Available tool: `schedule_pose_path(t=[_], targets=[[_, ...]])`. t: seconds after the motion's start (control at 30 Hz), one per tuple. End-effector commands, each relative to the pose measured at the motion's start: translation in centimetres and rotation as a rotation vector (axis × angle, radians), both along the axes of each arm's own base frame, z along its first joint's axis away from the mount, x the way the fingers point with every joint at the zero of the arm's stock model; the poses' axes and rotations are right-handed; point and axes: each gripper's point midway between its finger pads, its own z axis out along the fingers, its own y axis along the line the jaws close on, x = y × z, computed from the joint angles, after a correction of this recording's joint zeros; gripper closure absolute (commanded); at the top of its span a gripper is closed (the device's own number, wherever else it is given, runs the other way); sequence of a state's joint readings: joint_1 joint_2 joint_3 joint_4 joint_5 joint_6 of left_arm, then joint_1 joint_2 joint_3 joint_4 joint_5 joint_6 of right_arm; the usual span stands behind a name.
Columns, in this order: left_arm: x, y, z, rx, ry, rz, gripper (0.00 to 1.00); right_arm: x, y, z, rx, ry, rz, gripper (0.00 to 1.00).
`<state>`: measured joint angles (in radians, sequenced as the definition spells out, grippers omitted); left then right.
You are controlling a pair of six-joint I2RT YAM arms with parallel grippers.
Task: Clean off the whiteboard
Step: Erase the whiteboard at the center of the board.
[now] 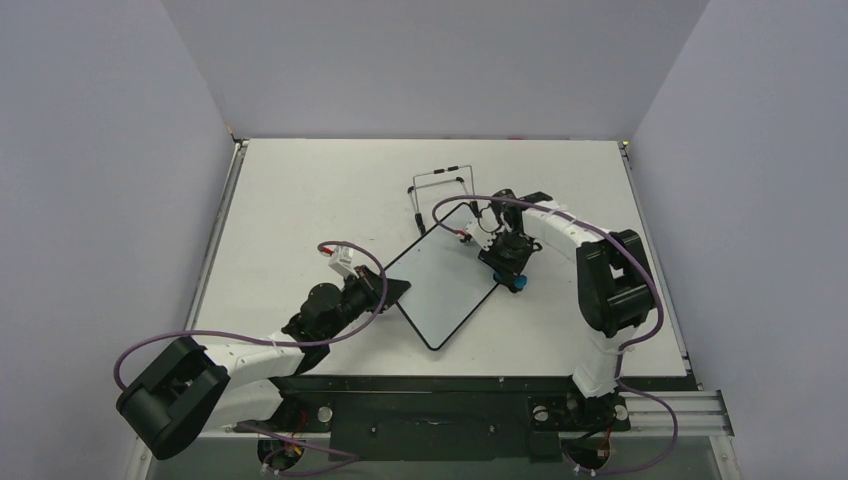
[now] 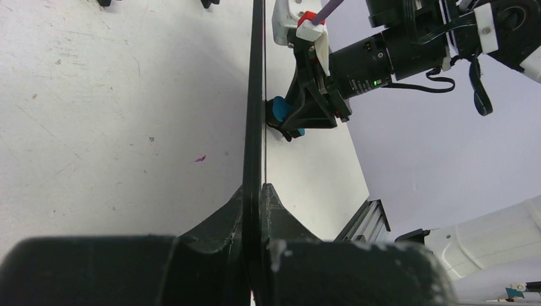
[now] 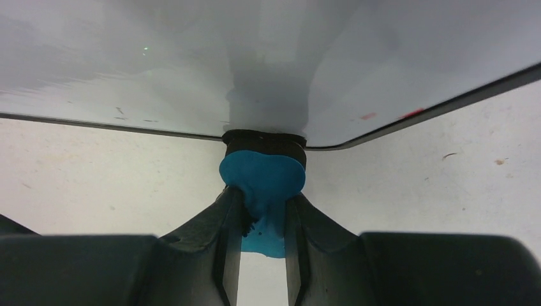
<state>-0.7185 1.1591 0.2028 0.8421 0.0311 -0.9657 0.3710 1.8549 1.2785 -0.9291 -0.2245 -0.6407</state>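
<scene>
The whiteboard is held up at a tilt, cornerwise over mid-table, its face white. My left gripper is shut on its left edge. In the left wrist view the board's black frame runs edge-on between my left gripper's closed jaws. My right gripper is shut on a small blue eraser at the board's right edge. In the right wrist view the eraser, held in my right gripper, has its dark pad against the rim of the whiteboard. Two small red marks show near that rim.
A black wire stand sits just behind the board. The right arm's purple cable loops over the board's far corner. Grey walls enclose the table on three sides, and a metal rail runs along the near edge.
</scene>
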Motion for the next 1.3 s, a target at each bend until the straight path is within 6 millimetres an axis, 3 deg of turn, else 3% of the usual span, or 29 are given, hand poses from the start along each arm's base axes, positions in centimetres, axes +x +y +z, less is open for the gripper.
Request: schedule_pose_path(t=[0.0, 0.13, 0.27, 0.33, 0.47, 0.6, 0.67, 0.77, 0.87, 1.03, 1.17, 1.27], targets=[[0.1, -0.7, 7.9, -0.206, -0.189, -0.023, 1.00, 3.5, 3.0, 4.5, 0.106, -0.153, -0.013, 1.00], [0.1, -0.7, 7.9, -0.205, -0.187, -0.021, 1.00, 6.5, 3.6, 6.5, 0.131, -0.244, -0.079, 1.00], [0.0, -0.7, 7.9, -0.207, -0.187, -0.024, 1.00, 7.3, 1.9, 5.0, 0.056, -0.236, -0.120, 1.00], [0.0, -0.7, 8.0, -0.207, -0.189, -0.023, 1.00, 6.5, 0.6, 3.3, 0.001, -0.199, -0.119, 1.00], [0.0, -0.6, 8.0, -0.207, -0.191, -0.022, 1.00, 2.8, -1.1, 0.6, -0.059, -0.083, -0.056, 1.00], [0.1, -0.8, 7.9, -0.206, -0.190, -0.024, 1.00, 0.1, -0.8, 0.0, -0.054, -0.012, 0.026, 1.00], [0.2, -0.8, 7.9, -0.207, -0.189, -0.025, 1.00, -0.2, 0.3, 0.5, -0.030, -0.021, 0.057, 1.00], [0.2, -0.8, 7.8, -0.204, -0.187, -0.024, 1.00, 0.9, 1.7, 1.7, 0.025, -0.052, 0.037, 1.00], [0.2, -0.9, 7.9, -0.200, -0.187, -0.025, 1.00, 3.9, 2.8, 4.1, 0.085, -0.140, -0.028, 1.00], [0.2, -0.9, 7.9, -0.198, -0.187, -0.028, 1.00, 7.6, 1.9, 5.5, 0.091, -0.238, -0.119, 1.00], [0.2, -0.9, 7.8, -0.199, -0.188, -0.027, 1.00, 7.0, -0.1, 3.3, 0.011, -0.195, -0.124, 1.00], [0.2, -0.9, 7.8, -0.199, -0.188, -0.028, 1.00, 4.3, -1.4, 0.9, -0.044, -0.114, -0.079, 1.00]])
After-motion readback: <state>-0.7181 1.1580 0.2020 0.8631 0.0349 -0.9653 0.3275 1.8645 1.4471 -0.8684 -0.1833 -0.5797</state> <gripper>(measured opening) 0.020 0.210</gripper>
